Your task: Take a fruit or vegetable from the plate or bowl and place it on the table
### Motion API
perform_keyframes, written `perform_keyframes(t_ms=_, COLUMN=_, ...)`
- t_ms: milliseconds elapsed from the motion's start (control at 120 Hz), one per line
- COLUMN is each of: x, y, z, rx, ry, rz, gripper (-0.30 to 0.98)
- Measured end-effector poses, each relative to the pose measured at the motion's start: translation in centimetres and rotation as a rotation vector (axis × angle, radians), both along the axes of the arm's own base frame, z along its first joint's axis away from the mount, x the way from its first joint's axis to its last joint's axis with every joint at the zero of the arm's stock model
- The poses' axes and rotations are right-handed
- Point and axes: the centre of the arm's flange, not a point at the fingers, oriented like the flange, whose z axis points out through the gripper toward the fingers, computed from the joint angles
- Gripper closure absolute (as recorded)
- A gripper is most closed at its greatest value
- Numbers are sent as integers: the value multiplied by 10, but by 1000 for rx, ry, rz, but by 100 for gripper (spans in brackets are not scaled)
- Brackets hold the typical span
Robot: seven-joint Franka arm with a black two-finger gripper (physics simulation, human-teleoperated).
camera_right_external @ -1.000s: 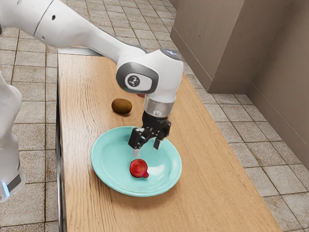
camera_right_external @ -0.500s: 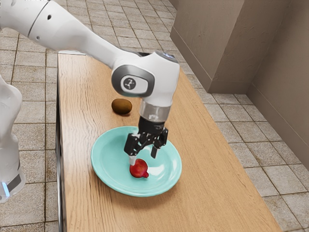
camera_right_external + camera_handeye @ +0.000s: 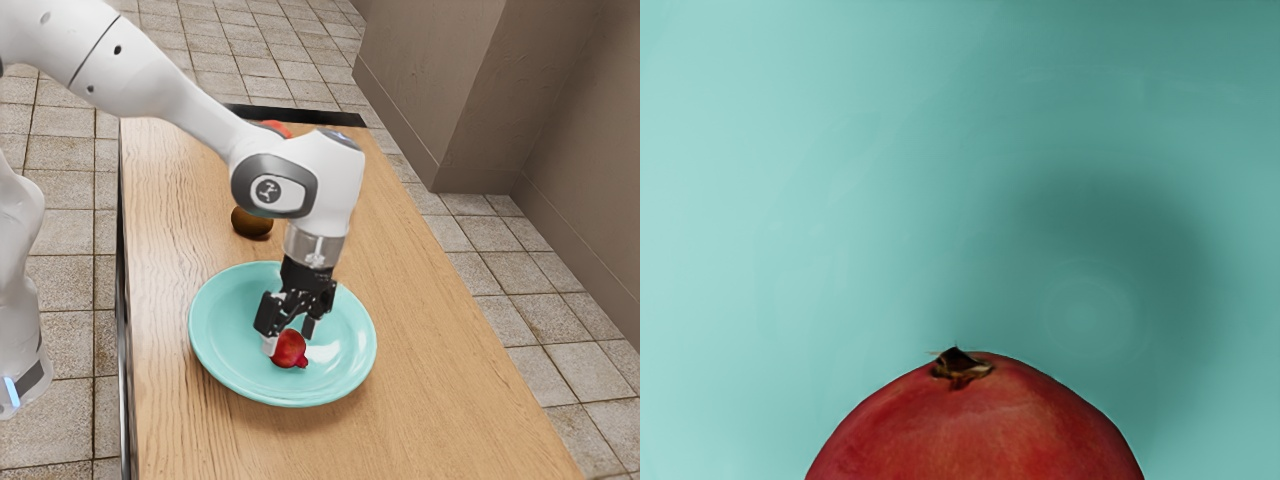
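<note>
Spread apart, the pincer (image 3: 289, 336) has its fingers (image 3: 269, 346) down around the pomegranate, one at its side toward the exterior view's left, the other beyond it; whether either touches the skin I cannot tell. From above, the arm (image 3: 175, 85) reaches down over the wooden bench (image 3: 440, 400), where the fruit should end up. On that stands the turquoise plate (image 3: 225, 335), and the pomegranate (image 3: 290, 350) lies on it, near the middle. The step in hand looks to be the grasp: I would centre the fruit between both pads, get them level with its widest part without scraping the plate, then close evenly and firmly. Pinched too high, its round, smooth skin could slip out or roll; a straight lift clear of the rim should come before any sideways travel. A brown kiwi (image 3: 252, 222) rests beyond the plate, worth avoiding when choosing a spot. Smallest is the pomegranate's crown (image 3: 960, 368), best kept out from under a pad, since it could spoil the grip.
</note>
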Motion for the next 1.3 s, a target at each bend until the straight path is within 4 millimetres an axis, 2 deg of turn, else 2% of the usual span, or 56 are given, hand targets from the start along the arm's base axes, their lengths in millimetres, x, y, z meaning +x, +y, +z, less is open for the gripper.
perform_keyframes(t_ms=233, x=0, y=-2, z=-12, rx=4, ry=-7, rz=8, gripper=0)
perform_keyframes(t_ms=400, x=1, y=-4, z=-9, rx=2, ry=-22, rz=16, gripper=30)
perform_keyframes(t_ms=575, x=0, y=-4, z=-6, rx=-2, ry=-26, rz=28, gripper=35)
perform_keyframes(t_ms=617, x=4, y=-8, z=7, rx=-6, ry=-47, rz=21, gripper=36)
perform_keyframes(t_ms=733, x=26, y=-16, z=59, rx=20, ry=-124, rz=-20, gripper=36)
perform_keyframes(t_ms=767, x=40, y=-22, z=71, rx=28, ry=-136, rz=-35, gripper=36)
perform_keyframes(t_ms=808, x=67, y=-34, z=81, rx=35, ry=-143, rz=-56, gripper=35)
perform_keyframes(t_ms=892, x=114, y=-60, z=89, rx=51, ry=-152, rz=-102, gripper=38)
perform_keyframes(t_ms=967, x=138, y=-91, z=86, rx=63, ry=-150, rz=-154, gripper=41)
perform_keyframes(t_ms=1025, x=144, y=-106, z=83, rx=71, ry=-142, rz=-183, gripper=42)
perform_keyframes(t_ms=1175, x=144, y=-113, z=79, rx=93, ry=-116, rz=-211, gripper=41)
perform_keyframes(t_ms=1217, x=142, y=-116, z=76, rx=105, ry=-114, rz=-227, gripper=29)
perform_keyframes(t_ms=1300, x=132, y=-133, z=75, rx=128, ry=-122, rz=-276, gripper=16)
